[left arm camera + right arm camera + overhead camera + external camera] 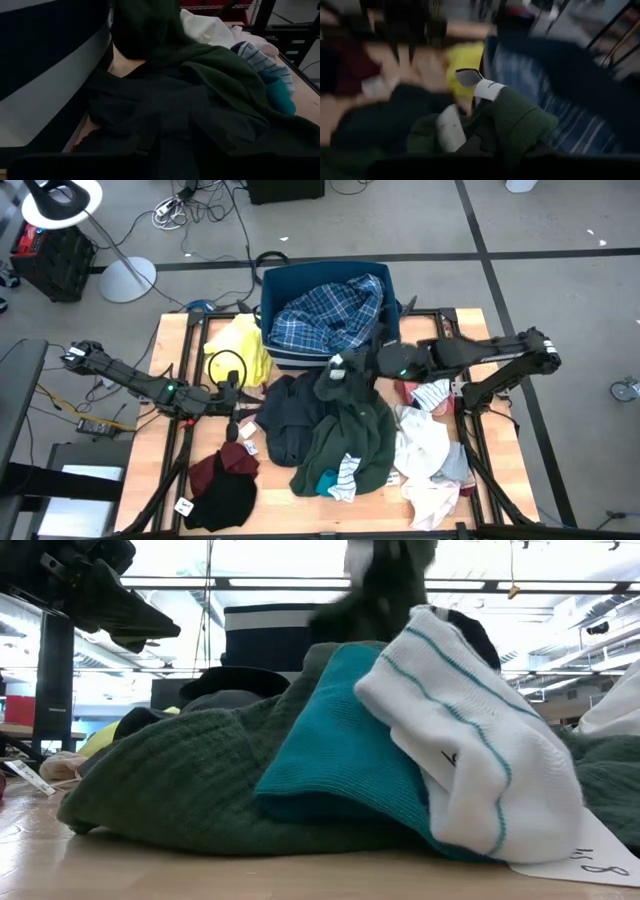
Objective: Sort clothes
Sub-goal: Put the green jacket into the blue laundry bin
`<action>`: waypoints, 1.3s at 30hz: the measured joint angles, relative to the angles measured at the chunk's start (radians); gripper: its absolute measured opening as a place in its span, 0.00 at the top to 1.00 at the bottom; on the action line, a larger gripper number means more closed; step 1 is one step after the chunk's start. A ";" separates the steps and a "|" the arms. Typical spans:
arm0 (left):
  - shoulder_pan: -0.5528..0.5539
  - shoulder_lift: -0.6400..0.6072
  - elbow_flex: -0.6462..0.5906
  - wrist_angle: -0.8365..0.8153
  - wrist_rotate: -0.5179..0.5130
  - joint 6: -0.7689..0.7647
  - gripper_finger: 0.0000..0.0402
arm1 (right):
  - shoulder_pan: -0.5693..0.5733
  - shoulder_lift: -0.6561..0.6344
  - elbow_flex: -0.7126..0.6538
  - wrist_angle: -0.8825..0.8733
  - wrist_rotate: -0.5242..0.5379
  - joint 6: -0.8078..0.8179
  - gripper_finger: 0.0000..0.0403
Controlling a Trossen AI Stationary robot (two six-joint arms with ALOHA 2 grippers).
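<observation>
From above, the wooden table (170, 480) carries a navy bin (275, 285) at its far edge with the blue plaid garment (330, 315) heaped in it, and in front of that the dark green garment (350, 440) sprawls across the middle beside a black garment (280, 415). A yellow garment (240, 345) lies just left of the bin, maroon (215, 470) and black pieces (225, 500) sit near the front left corner, and white clothes (425, 445) pile up on the right. The right gripper (338, 368) is over the near edge of the bin, clenched on a fold of the dark green garment, which the right wrist view shows plainly: a lifted green bunch with a white tag (487, 90) between the fingers. The left gripper (232, 395) sits low at the table's left-centre, next to the black garment; it is partly open, though its own camera looks past the fingers onto dark cloth. The low view alone shows the small items up close: a teal sock (340, 750) and a white striped sock (470, 740) resting on the green fabric. Grey floor, cables and a white lamp base (125, 278) surround the table. The raised fabric at the top of the low view is blurred and hard to make out, probably the lifted green fold.
</observation>
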 joint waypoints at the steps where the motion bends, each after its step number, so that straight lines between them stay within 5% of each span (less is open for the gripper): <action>1: 0.000 0.000 0.000 0.000 0.000 0.000 0.75 | 0.000 0.000 0.029 0.002 0.006 -0.012 0.99; 13: 0.000 0.000 0.000 -0.002 -0.003 0.000 0.75 | -0.017 0.000 0.272 0.249 0.031 -0.214 1.00; 30: 0.000 0.000 0.000 -0.008 -0.004 0.027 0.75 | -0.222 0.034 0.306 1.008 -0.381 -0.306 1.00; 39: 0.000 0.000 0.000 -0.017 -0.003 -0.006 0.75 | -0.384 0.190 0.480 1.028 -0.408 -0.305 1.00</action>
